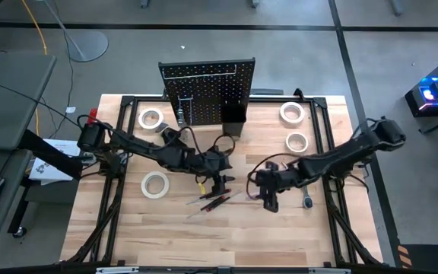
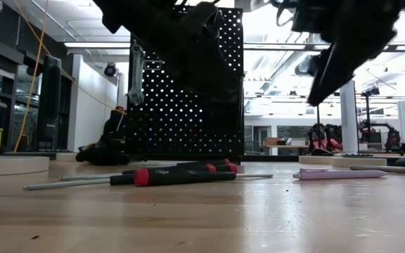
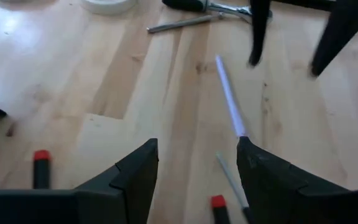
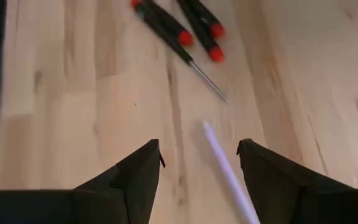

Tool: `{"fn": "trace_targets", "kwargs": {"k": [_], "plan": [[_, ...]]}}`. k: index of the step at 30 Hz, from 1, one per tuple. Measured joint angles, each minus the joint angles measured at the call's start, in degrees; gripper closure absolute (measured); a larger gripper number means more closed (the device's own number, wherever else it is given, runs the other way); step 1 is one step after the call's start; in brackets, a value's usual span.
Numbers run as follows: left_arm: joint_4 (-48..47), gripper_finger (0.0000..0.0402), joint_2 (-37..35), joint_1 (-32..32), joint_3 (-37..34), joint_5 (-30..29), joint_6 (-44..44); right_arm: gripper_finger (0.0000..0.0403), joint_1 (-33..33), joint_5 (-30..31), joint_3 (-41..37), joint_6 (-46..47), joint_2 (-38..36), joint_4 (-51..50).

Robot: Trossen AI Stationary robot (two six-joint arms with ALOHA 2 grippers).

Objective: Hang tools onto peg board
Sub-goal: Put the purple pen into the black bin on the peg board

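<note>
The peg board [image 1: 207, 84] stands upright at the table's far edge with a black bin [image 1: 233, 119] on its front and a silver wrench [image 2: 136, 74] hanging on it. Dark screwdrivers with red bands [image 1: 213, 199] lie side by side on the wood at the table's middle, and a slim purple one [image 1: 243, 196] lies just right of them. My left gripper [image 3: 197, 146] hovers open above the red-banded screwdrivers, looking along the purple one [image 3: 230, 99]. My right gripper [image 4: 199, 146] hangs open, slanting down over the purple screwdriver's [image 4: 225, 165] right part. Neither touches anything.
White tape rolls lie at the left [image 1: 155, 184], far left [image 1: 151, 119] and far right [image 1: 292, 113], [image 1: 296, 141]. A silver ratchet [image 1: 308, 201] lies right of my right gripper. The two grippers stand close together over the table's middle.
</note>
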Motion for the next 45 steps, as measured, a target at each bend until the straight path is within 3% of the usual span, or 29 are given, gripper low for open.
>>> {"fn": "trace_targets", "kwargs": {"k": [6,16,21,29,35,45], "plan": [[-0.3,0.0201,0.0,-1.7,0.0,0.0,-2.4,0.0192,0.0,0.0,-0.5,-15.8,8.5,5.1],[-1.5,0.0201,0.0,-3.5,0.0,-0.8,-5.6,0.0194,-0.2,0.0,-0.5,-21.1,18.1,9.2],[-2.5,0.0201,0.0,-3.6,0.0,-0.9,-6.1,0.0236,-0.2,0.4,-0.2,-21.1,21.1,9.6],[-3.3,0.0201,-0.3,-3.6,0.0,-0.9,-7.0,0.0388,-1.0,2.6,0.0,-15.2,22.9,9.3],[-5.6,0.0201,-3.3,-3.0,0.0,-1.5,-3.9,0.0398,-1.9,1.3,2.7,-10.8,22.0,2.3],[-14.1,0.0201,-12.8,-0.6,0.0,-8.4,1.1,0.0402,-3.0,-0.1,10.1,-10.8,16.9,-7.6]]}}
